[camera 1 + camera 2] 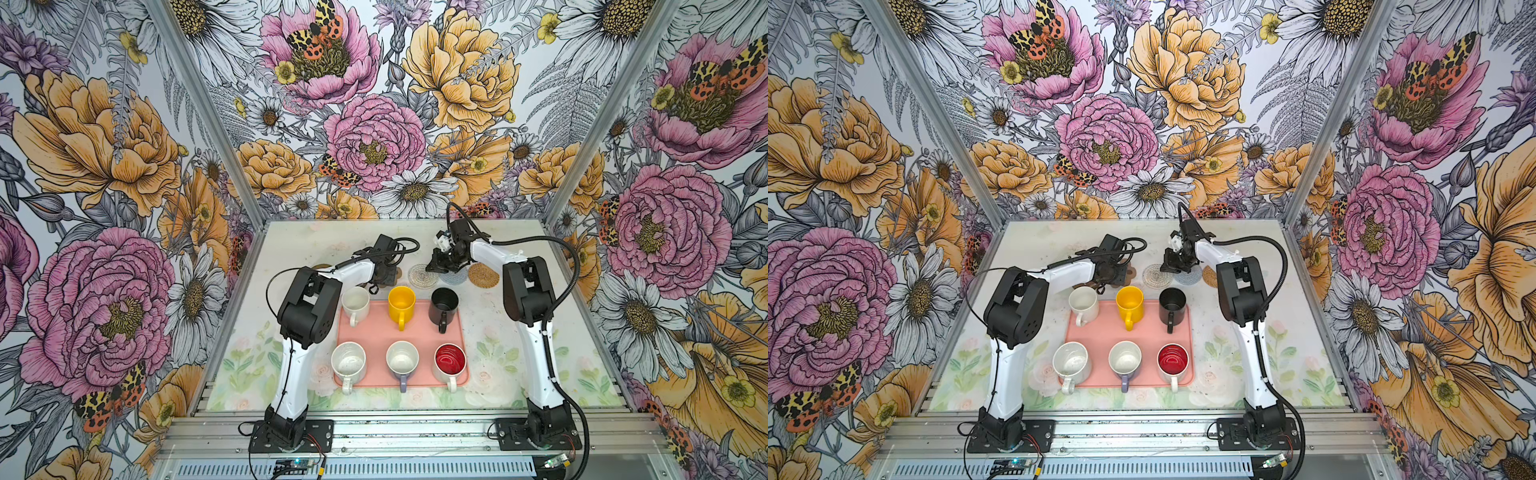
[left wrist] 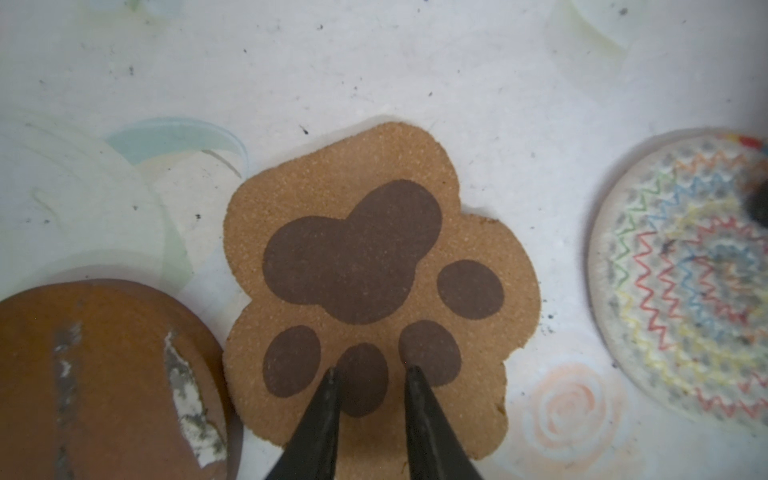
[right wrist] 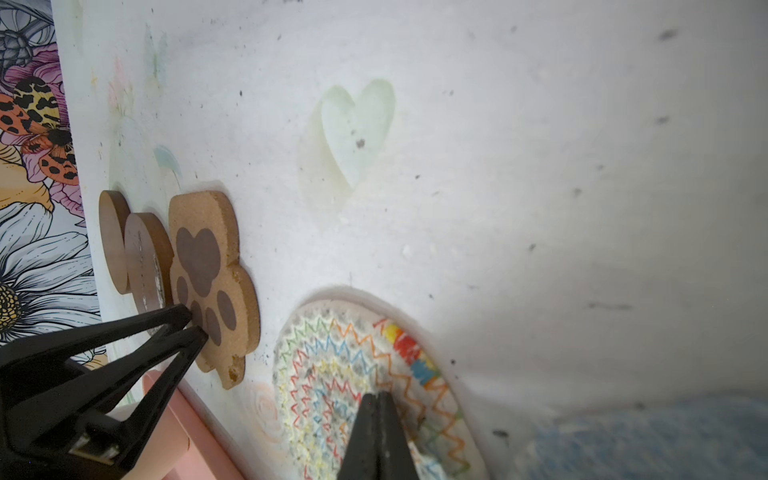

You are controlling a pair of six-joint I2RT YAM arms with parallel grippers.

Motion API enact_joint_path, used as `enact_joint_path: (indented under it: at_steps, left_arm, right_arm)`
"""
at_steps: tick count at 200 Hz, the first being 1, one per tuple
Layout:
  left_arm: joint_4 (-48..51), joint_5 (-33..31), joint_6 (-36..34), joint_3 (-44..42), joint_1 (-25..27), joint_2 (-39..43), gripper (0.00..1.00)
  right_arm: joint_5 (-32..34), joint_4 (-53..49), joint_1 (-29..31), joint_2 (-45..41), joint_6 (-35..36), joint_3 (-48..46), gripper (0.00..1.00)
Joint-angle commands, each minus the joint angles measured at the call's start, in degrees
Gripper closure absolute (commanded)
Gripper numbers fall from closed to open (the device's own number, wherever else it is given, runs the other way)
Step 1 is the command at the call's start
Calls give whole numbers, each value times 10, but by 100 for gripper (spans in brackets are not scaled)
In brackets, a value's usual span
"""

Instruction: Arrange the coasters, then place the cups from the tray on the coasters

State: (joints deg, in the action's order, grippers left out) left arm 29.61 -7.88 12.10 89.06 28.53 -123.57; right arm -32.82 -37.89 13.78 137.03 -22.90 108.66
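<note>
Arms [image 1: 296, 374] reach forward, left gripper [image 2: 370, 370] slightly parted on paw coaster [image 2: 340, 166], right gripper [image 3: 378, 395] closed.

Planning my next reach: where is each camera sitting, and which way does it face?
Both top views: high over the table's near edge, looking down toward the back wall; left arm and right arm show whole, tray between them.
Left wrist: on the left arm, looking down on the paw coaster; left claw, tips slightly apart, over it.
Right wrist: on the right arm, slanting low across the table; right claw, shut, over the patterned coaster.
Shared: both wrist views show the paw and patterned coasters.
</note>
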Motion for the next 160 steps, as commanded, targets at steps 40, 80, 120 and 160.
enact_joint_path:
  at_steps: [40,80,120,160]
  left_arm:
    - [117,41,15,-14,10,-16,70]
    - [119,80,17,32,13,-33,70]
    - [119,88,20,45,17,-28,70]
    - [119,90,22,58,16,-10,71]
  right_arm:
    - [21,-18,1,-13,-13,29,100]
    - [14,-16,14,-20,-16,41,100]
    - [22,-12,30,-24,-13,36,100]
    - [21,3,32,-40,-12,27,100]
